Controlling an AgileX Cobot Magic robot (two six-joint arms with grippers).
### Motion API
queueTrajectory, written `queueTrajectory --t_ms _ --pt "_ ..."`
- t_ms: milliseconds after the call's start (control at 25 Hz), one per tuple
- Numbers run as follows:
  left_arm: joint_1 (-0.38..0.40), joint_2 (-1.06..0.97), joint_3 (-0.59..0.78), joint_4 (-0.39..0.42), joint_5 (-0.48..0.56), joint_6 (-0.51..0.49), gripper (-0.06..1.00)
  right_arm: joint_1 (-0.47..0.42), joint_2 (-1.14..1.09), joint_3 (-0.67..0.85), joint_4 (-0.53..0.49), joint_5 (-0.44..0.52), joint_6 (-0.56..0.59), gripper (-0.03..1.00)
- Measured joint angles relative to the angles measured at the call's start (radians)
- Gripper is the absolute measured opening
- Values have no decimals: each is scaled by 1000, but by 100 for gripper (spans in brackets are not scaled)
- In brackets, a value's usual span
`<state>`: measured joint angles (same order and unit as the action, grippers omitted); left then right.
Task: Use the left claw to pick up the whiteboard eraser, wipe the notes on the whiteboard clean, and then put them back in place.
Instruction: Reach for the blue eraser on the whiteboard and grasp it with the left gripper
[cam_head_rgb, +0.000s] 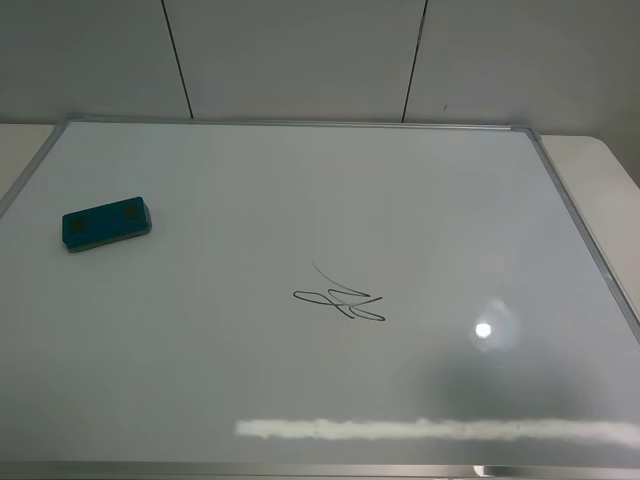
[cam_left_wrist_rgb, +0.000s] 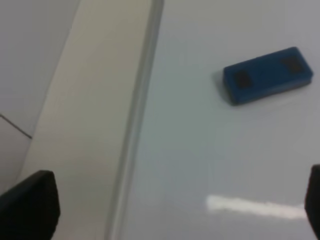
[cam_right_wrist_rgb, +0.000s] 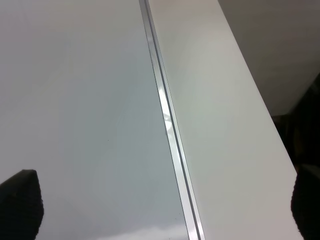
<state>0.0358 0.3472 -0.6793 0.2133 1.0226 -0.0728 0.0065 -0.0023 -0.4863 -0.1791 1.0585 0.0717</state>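
The whiteboard (cam_head_rgb: 250, 180) lies flat and fills most of the exterior high view. The teal whiteboard eraser (cam_head_rgb: 105, 222) rests on its left part, dark patches up. The notes (cam_head_rgb: 340, 302), a small black scribble, sit near the middle. Neither arm shows in that view. In the left wrist view the left claw (cam_left_wrist_rgb: 170, 210) is open and empty, its black fingertips (cam_left_wrist_rgb: 30, 205) apart at the picture's edges, above the board's frame (cam_left_wrist_rgb: 135, 125) and apart from the eraser (cam_left_wrist_rgb: 267, 75). The right gripper (cam_right_wrist_rgb: 162, 205) is open and empty over the board's frame (cam_right_wrist_rgb: 167, 120).
A cream table (cam_left_wrist_rgb: 85, 100) borders the board and also shows in the right wrist view (cam_right_wrist_rgb: 215, 125). Grey wall panels (cam_head_rgb: 300, 50) stand behind. A bright reflection strip (cam_head_rgb: 430, 430) and a round light spot (cam_head_rgb: 484, 330) lie on the board.
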Motion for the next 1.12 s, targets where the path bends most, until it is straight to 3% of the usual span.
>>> queueTrajectory --t_ms 280,600,800,1120 --pt "-12 263 -113 22 -3 108 99 0 0 0 0 0 0 99" --pt "-82 475 -206 80 -38 220 99 0 0 0 0 0 0 99" --pt "-107 565 -237 119 -115 308 99 0 0 0 0 0 0 99" --pt "-108 695 -240 96 -227 437 99 0 0 0 0 0 0 99"
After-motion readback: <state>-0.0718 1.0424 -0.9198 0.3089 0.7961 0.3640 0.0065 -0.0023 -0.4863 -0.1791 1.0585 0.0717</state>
